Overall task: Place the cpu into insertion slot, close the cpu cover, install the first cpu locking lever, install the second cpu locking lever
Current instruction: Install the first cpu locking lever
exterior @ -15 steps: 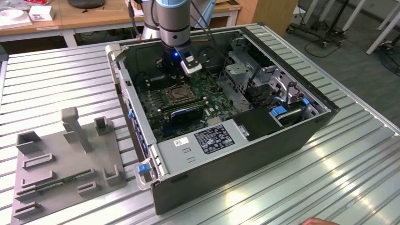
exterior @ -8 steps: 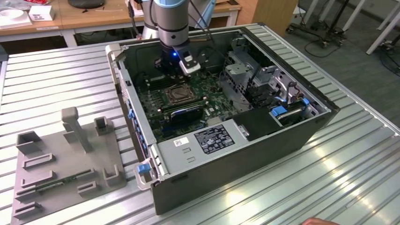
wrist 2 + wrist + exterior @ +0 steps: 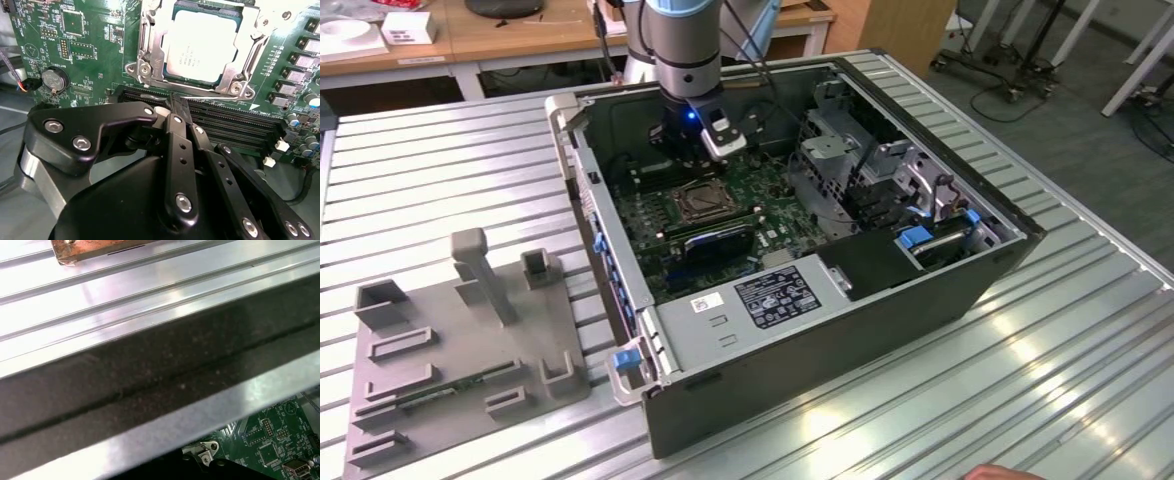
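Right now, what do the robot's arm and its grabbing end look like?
The arm is a grey tube with a pale blue joint cap and a small blue light near its wrist. The gripper is black: hinged bars and rounded plates dotted with silver screws, narrowing to slim jaws.

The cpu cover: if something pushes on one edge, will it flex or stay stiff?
Probably fairly stiff: the cpu cover looks like stamped metal with folded edges. Likely light, since its centre is cut out around the cpu. Its shiny surface may let a pushing tip slide.
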You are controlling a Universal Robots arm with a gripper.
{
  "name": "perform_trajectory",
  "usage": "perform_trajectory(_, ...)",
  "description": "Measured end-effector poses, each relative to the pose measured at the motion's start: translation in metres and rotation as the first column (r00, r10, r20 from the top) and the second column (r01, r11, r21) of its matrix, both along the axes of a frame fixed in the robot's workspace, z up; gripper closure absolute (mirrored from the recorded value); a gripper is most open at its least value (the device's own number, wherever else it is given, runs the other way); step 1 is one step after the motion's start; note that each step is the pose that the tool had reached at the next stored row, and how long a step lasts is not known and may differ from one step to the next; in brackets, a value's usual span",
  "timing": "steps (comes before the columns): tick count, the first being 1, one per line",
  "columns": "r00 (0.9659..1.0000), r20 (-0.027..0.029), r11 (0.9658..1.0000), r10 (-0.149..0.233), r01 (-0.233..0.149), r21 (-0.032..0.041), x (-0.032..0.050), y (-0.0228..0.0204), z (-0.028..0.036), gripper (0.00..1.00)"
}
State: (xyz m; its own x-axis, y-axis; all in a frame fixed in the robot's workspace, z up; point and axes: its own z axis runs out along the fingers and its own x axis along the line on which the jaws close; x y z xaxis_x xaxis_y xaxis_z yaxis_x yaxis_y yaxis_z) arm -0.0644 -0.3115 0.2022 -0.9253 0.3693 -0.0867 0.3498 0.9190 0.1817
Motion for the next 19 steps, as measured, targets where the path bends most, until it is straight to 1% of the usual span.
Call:
perform_trajectory(6,1.0,-0.0001,1.0,-0.008,0.008,-0.0003,-0.0001,0.0,-0.0021,0.89)
perform_trajectory(13,0.9992,0.0,0.9992,-0.04,0.04,-0.0002,-0.0001,0.0,-0.0054,0.89)
perform_trajectory(19,0.9979,0.0,0.9979,-0.065,0.065,-0.0016,-0.0001,0.0,-0.0061,0.89)
